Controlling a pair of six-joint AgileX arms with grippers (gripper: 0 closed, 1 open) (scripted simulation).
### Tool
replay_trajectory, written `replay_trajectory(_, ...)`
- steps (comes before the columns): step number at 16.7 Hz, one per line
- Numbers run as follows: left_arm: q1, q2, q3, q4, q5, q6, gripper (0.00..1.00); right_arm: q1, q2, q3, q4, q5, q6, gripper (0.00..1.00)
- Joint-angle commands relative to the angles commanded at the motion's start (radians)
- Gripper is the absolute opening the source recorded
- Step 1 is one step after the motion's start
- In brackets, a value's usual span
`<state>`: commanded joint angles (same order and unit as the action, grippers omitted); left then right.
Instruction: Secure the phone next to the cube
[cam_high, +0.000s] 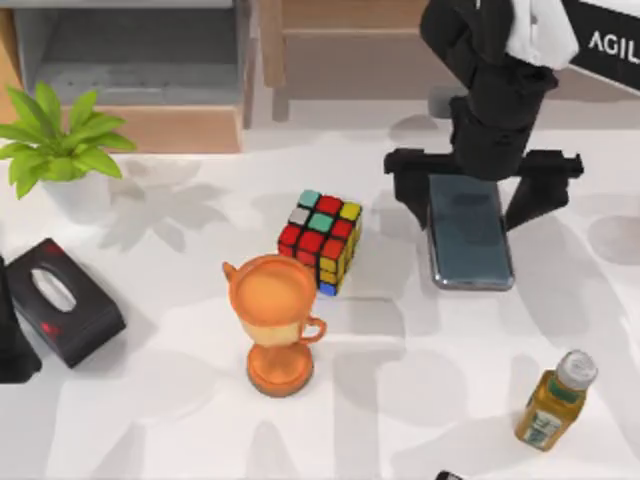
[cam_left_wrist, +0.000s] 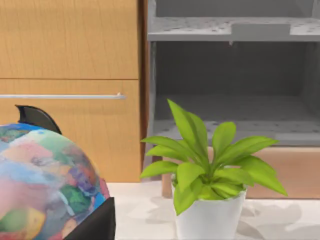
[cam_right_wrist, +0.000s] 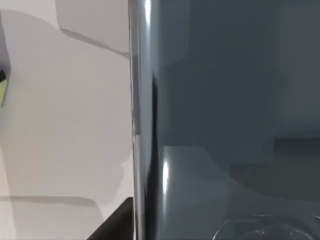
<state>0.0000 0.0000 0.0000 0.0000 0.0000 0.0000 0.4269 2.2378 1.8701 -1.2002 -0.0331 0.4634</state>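
My right hand (cam_high: 468, 200) hangs over the far end of the phone (cam_high: 470, 240), fingers spread wide, one on each side of it and holding it. The phone is held up above the tabletop (cam_high: 400, 400), right of the cube (cam_high: 320, 238) and a little apart from it. In the right wrist view its glossy face (cam_right_wrist: 225, 125) and silver rim show close up. My left arm is parked at the left edge, beside the tissue box (cam_high: 62, 302).
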Motion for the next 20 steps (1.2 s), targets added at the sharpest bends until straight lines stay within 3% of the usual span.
replay_trajectory(14,0.000,0.000,0.000,0.000,0.000,0.000,1.00,-0.011,-0.014,-0.057,-0.013,-0.142,0.022,0.00)
replay_trajectory(20,0.000,0.000,0.000,0.000,0.000,0.000,1.00,-0.007,-0.030,-0.062,0.009,-0.154,0.017,0.00)
